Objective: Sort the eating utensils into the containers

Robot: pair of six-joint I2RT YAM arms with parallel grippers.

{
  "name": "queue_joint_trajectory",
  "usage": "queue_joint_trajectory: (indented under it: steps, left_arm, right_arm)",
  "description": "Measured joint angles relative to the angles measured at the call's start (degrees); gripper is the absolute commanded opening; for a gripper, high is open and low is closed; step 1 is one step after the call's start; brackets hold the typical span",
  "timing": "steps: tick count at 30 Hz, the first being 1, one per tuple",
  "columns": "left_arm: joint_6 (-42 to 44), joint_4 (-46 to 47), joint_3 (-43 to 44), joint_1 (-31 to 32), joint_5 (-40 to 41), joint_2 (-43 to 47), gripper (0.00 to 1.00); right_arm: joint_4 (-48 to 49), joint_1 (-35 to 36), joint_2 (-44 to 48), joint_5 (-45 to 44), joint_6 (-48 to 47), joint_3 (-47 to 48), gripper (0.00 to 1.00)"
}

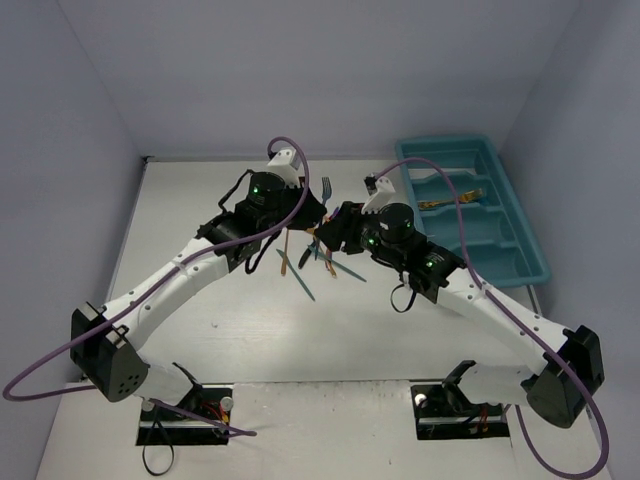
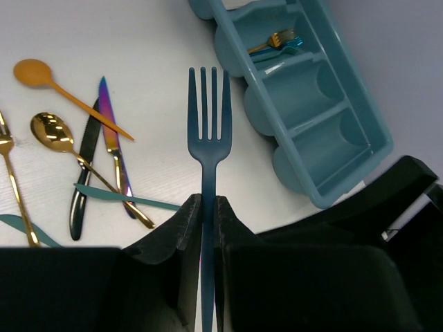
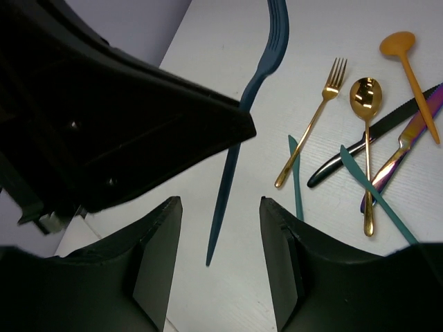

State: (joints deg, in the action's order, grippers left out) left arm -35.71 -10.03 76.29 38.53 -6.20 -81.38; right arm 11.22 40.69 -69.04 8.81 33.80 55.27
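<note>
My left gripper [image 2: 206, 200] is shut on the handle of a dark teal-blue fork [image 2: 208, 104] and holds it above the table, tines pointing away. In the top view the left gripper [image 1: 310, 208] and the fork [image 1: 326, 188] hang mid-table. My right gripper [image 3: 220, 202] is open, and the fork's handle tip [image 3: 225, 207] hangs between its jaws without touching them. The right gripper also shows in the top view [image 1: 333, 228]. The teal-blue tray [image 1: 522, 262] lies at the right. One of its compartments holds a gold fork [image 2: 275, 39].
Loose utensils lie on the table below the grippers: an orange spoon [image 3: 399, 45], a gold spoon [image 3: 365, 97], a gold fork [image 3: 315, 124], a black knife [image 3: 363, 146], a purple-iridescent knife [image 3: 410, 137] and two teal pieces [image 3: 377, 190]. The tray wall [image 2: 346, 187] is near.
</note>
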Motion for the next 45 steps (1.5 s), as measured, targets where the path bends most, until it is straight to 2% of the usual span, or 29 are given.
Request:
queue_joint_trajectory:
  steps: [8,14,15,16,19,23,26,29,36,40,45]
  left_arm:
    - [-0.76,0.02,-0.21,2.24,0.56,1.87,0.00]
    - [-0.87,0.12,-0.70,2.71,1.34,2.25,0.00]
    - [-0.85,0.14,-0.76,2.79,1.70,2.25,0.01]
    - [-0.85,0.12,-0.76,2.93,2.07,2.27,0.08]
    - [-0.74,0.08,-0.76,3.14,3.39,2.27,0.42]
    - [0.23,-1.76,-1.03,3.37,8.05,2.51,0.63]
    - [1.29,-4.72,-1.16,3.36,12.52,3.09,0.69]
    - [2.86,-7.52,-1.43,3.38,17.23,4.67,0.69]
    - [6.02,-12.42,-5.57,3.36,26.01,11.85,0.69]
    - [6.07,-13.76,-10.30,3.36,27.32,14.01,0.69]
    - [5.00,-15.70,-16.86,3.36,26.60,13.97,0.69]
  right_arm:
    - [1.41,0.28,-3.02,-1.67,-0.90,1.49,0.29]
    - [1.82,0.59,-3.80,-2.22,-0.61,2.18,0.00]
    - [1.71,0.78,-3.80,-2.76,-0.70,2.18,0.00]
    - [1.52,0.80,-3.80,-3.20,-0.43,2.18,0.00]
    - [1.45,1.08,-3.80,-4.79,-0.24,2.16,0.00]
    - [1.46,0.26,-3.55,-9.39,0.50,1.60,0.00]
    - [1.64,-1.37,-3.37,-12.51,1.47,0.78,0.00]
    - [1.84,-4.85,-3.26,-14.94,3.13,-0.55,0.00]
    - [2.13,-20.71,-5.67,-21.70,7.97,-1.96,0.00]
    - [2.83,-28.89,-13.65,-23.87,11.16,0.70,0.00]
    - [3.22,-35.68,-26.92,-24.91,15.13,8.20,0.00]
